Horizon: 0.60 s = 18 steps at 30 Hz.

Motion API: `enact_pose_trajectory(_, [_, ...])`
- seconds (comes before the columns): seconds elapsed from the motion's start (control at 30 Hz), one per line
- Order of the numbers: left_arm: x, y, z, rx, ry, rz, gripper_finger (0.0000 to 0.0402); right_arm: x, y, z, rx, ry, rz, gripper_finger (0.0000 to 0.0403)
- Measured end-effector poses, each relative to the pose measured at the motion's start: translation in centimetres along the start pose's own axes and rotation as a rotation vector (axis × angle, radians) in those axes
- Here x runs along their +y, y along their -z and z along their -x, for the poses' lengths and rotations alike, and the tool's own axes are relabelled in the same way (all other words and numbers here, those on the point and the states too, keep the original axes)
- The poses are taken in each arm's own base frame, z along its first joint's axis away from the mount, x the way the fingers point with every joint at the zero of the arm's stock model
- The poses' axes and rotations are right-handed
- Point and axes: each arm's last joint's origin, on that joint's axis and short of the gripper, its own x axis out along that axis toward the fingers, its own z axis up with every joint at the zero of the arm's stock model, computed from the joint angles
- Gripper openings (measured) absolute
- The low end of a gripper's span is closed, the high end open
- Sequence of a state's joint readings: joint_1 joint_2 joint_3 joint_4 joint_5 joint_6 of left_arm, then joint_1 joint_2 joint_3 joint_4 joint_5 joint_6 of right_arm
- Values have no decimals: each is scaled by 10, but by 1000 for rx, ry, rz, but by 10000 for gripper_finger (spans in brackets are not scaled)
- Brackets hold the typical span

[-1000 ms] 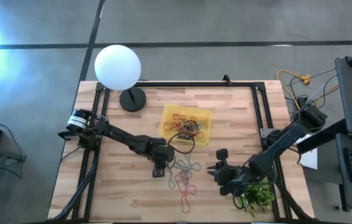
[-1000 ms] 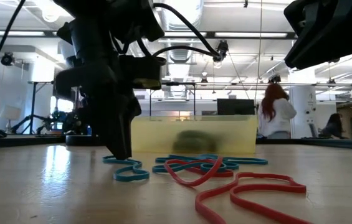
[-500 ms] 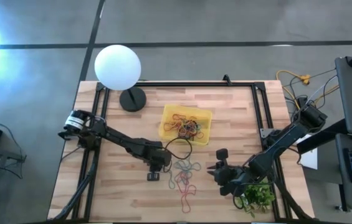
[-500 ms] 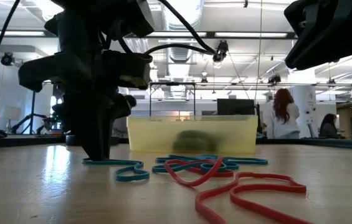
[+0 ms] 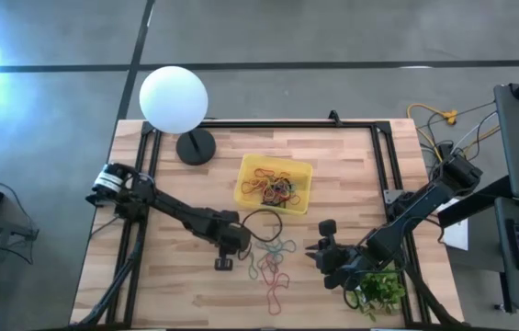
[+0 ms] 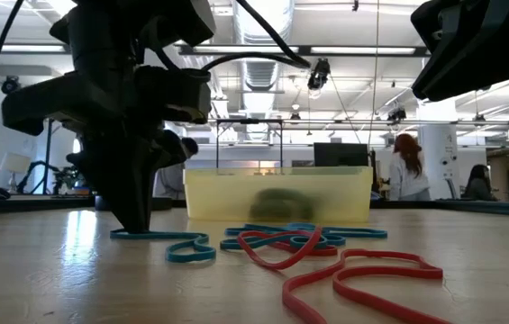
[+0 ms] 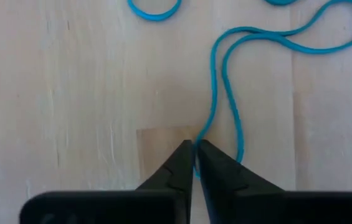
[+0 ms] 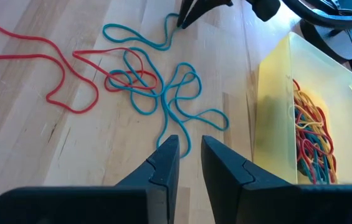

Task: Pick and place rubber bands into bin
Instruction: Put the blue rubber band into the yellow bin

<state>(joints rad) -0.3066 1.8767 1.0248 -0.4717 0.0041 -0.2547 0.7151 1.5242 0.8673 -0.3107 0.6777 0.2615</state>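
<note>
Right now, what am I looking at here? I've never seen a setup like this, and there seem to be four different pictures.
Two dark robot arms work at a wooden table. One picture looks straight down, one looks level across the tabletop, and two come from cameras on the arms' wrists. The left hand is down at the table, shut on a blue band. The right hand waits near the green plant, slightly open and empty. More loose bands, red and blue, lie on the wood. The yellow bin already holds a tangle of them. A white globe lamp stands at a far corner.
</note>
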Motion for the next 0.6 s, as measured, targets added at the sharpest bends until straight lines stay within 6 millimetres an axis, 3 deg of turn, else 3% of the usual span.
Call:
enact_pose_trajectory(0.27, [-2,-4,5,-18,-19,-14,0,0,0,0,0,0,0,57])
enact_pose_trajectory(0.5, [-7,-10,26,-104,-70,-46,0,0,0,0,-1,0,0,57])
enact_pose_trajectory(0.6, [-8,-10,35,-153,-170,-53,0,0,0,0,-1,0,0,57])
